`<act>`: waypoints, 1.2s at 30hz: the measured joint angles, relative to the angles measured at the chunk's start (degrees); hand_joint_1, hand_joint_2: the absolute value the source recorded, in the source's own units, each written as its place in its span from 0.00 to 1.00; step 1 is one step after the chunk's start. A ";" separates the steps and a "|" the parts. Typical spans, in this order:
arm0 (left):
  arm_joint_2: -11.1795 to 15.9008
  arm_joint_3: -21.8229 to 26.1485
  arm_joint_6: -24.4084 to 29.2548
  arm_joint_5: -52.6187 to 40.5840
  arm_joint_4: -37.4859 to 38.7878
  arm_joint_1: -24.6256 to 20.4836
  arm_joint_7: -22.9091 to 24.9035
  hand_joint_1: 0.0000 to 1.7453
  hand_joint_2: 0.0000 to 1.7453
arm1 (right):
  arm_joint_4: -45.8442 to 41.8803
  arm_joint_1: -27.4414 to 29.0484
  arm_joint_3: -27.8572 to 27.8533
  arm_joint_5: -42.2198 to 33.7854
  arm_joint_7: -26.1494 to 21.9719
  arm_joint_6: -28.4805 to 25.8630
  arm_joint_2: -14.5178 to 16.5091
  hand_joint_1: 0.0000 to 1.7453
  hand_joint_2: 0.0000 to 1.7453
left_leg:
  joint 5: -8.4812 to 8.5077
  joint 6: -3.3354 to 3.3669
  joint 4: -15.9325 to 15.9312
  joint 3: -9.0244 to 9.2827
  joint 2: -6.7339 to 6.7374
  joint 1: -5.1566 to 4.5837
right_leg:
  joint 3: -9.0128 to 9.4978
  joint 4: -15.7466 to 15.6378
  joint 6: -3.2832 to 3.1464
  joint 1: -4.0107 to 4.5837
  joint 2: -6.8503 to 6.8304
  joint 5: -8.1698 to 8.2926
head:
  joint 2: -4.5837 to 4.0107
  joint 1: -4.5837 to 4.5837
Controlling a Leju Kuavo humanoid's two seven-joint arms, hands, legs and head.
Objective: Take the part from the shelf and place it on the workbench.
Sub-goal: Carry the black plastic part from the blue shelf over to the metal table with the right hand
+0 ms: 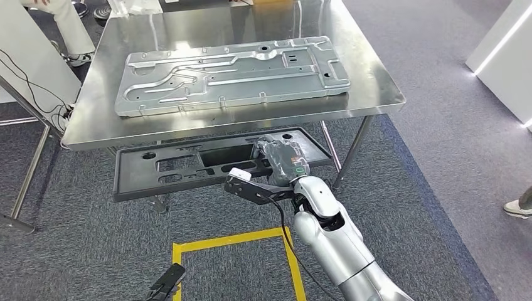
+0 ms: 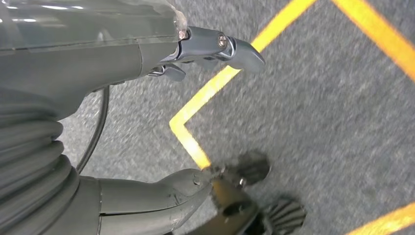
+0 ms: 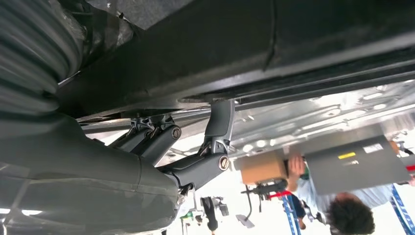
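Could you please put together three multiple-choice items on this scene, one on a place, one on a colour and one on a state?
1. Where does the silver metal panel lie?
A. on the steel workbench
B. on the carpet
C. on a chair

2. What colour is the tape on the carpet?
A. red
B. yellow
C. white

3. What is the right robot hand doing?
A. hanging free beside the body
B. resting on the silver panel
C. gripping the edge of the black part in front of the workbench

Answers:
1 A: the head view shows the panel flat on the tabletop.
2 B: yellow lines show in the head and left wrist views.
3 C: the right wrist view shows its fingers hooked over the dark edge.
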 joint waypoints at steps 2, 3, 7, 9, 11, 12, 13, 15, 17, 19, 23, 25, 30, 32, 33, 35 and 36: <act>0.15 -0.30 -0.09 -0.07 0.02 0.12 -0.10 0.00 1.00 | 0.28 -0.17 0.44 0.25 0.18 -0.78 0.14 1.00 1.00 | -1.46 -0.38 3.15 -1.40 2.05 0.01 | 0.94 -0.70 -0.81 -0.13 -0.51 -0.15 | 0.00 -0.08; 0.20 -0.49 -0.10 -0.10 0.03 0.12 -0.15 0.00 1.00 | 0.46 -0.27 0.63 0.45 0.28 -1.13 0.20 1.00 1.00 | -2.70 -0.48 6.52 -3.18 3.28 -0.01 | 1.38 -0.87 -1.15 0.00 -0.79 -0.35 | 0.00 -0.11; 0.40 -1.10 -0.14 -0.13 0.04 0.34 -0.19 0.00 1.00 | 1.35 -0.44 1.05 1.47 0.73 -1.53 0.20 1.00 1.00 | -3.21 -0.78 15.39 -9.66 4.51 -0.02 | 2.81 -0.79 -1.56 0.44 -1.52 -1.62 | 0.00 -0.14; 0.57 -1.21 -0.15 -0.14 0.05 0.48 -0.19 0.00 1.00 | 1.69 -0.66 1.19 1.90 0.98 -1.53 0.19 1.00 1.00 | 1.59 -0.57 8.92 -7.60 4.68 -0.03 | 3.75 -0.54 -1.30 0.46 -1.61 -2.52 | 0.00 -0.14; 0.69 -1.31 -0.15 -0.15 0.08 0.42 -0.20 0.00 1.00 | 1.91 -1.08 1.28 2.08 1.07 -1.58 0.19 1.00 1.00 | 4.21 -0.14 2.65 -4.78 4.79 -0.32 | 4.27 -0.24 -0.77 0.66 -1.65 -3.36 | 0.00 -0.14; 0.73 -1.36 -0.15 -0.16 0.09 0.39 -0.20 0.00 1.00 | 1.99 -1.25 1.31 2.12 1.08 -1.61 0.18 1.00 1.00 | 4.21 0.12 1.28 -4.12 4.80 -0.50 | 4.33 -0.20 -0.46 0.72 -1.67 -3.61 | 0.00 -0.14; 0.75 -1.40 -0.15 -0.17 0.10 0.36 -0.21 0.00 1.00 | 2.04 -1.36 1.31 2.16 1.10 -1.64 0.17 1.00 1.00 | 3.73 0.40 1.05 -3.86 4.75 -0.70 | 4.34 -0.28 -0.13 0.75 -1.69 -3.75 | 0.00 -0.14; 0.80 -1.50 -0.15 -0.20 0.10 0.39 -0.21 0.00 1.00 | 2.06 -1.46 1.33 2.23 1.11 -1.67 0.19 1.00 1.00 | 3.42 1.05 0.55 -3.50 4.66 -0.57 | 4.59 -0.36 0.49 0.68 -1.80 -4.10 | 0.00 -0.14; 0.85 -1.59 -0.15 -0.23 0.10 0.37 -0.23 0.00 1.00 | 2.05 -1.67 1.34 2.28 1.11 -1.68 0.18 1.00 1.00 | 3.16 1.79 0.08 -2.75 4.65 -0.31 | 3.56 2.26 0.94 0.65 -1.97 -5.49 | 0.00 -0.13; 0.91 -1.75 -0.19 -0.29 0.10 0.33 -0.29 0.00 1.00 | 2.14 -1.86 1.36 2.60 1.36 -1.64 0.04 1.00 1.00 | 2.69 2.39 -0.06 -2.11 4.69 -0.35 | -0.43 9.29 1.12 0.56 -2.06 -8.11 | -0.01 -0.11; 1.08 -2.35 -0.46 -0.44 0.11 0.49 -0.66 0.00 1.00 | 2.78 -2.42 1.38 5.16 3.36 -1.29 -1.10 1.00 1.00 | 1.48 2.54 -0.01 -0.73 4.45 -0.49 | -5.81 13.83 1.08 0.47 -2.08 -5.63 | 0.00 -0.12; 1.11 -2.53 -0.68 -0.52 0.15 0.55 -0.90 0.00 1.00 | 3.15 -3.86 1.23 6.63 4.58 -0.98 -2.01 1.00 1.00 | 0.80 2.25 0.03 0.16 4.35 -0.56 | -3.23 6.11 0.62 0.62 -2.12 -0.42 | 0.00 -0.12; 1.43 -2.70 -0.99 -0.56 0.23 0.50 -1.20 0.00 1.00 | 4.14 -8.03 -0.48 8.19 6.27 -0.28 -4.81 1.00 1.00 | -0.14 0.98 -0.24 0.71 4.35 -0.75 | -0.54 -0.40 -0.64 1.07 -2.11 1.11 | 0.00 -0.15; 1.62 -2.74 -1.05 -0.56 0.23 0.54 -1.26 0.00 1.00 | 4.37 -8.59 -0.95 8.39 6.42 -0.25 -5.49 1.00 1.00 | -1.44 0.51 1.83 0.09 4.54 -0.67 | 0.44 -1.16 -1.26 0.75 -2.12 0.99 | 0.00 -0.17; 1.73 -2.75 -1.05 -0.56 0.23 0.55 -1.28 0.00 1.00 | 4.48 -8.77 -1.03 8.46 6.41 -0.24 -5.65 1.00 1.00 | -2.70 0.32 4.64 -1.22 4.63 -0.61 | 0.96 -1.45 -1.57 0.64 -2.12 0.86 | 0.00 -0.19; 1.79 -2.79 -1.05 -0.56 0.25 0.58 -1.30 0.00 1.00 | 4.76 -8.97 -1.04 8.52 6.40 -0.23 -5.82 1.00 1.00 | -5.37 -0.01 12.41 -5.59 4.69 -0.59 | 1.60 -1.52 -1.92 0.71 -2.11 0.35 | 0.00 -0.20; 1.83 -2.81 -1.05 -0.56 0.27 0.65 -1.30 0.00 1.00 | 4.91 -8.96 -1.04 8.54 6.40 -0.22 -5.89 1.00 1.00 | -5.75 -0.12 15.23 -7.60 4.69 -0.58 | 1.89 -1.50 -1.95 0.75 -2.08 0.05 | 0.00 -0.20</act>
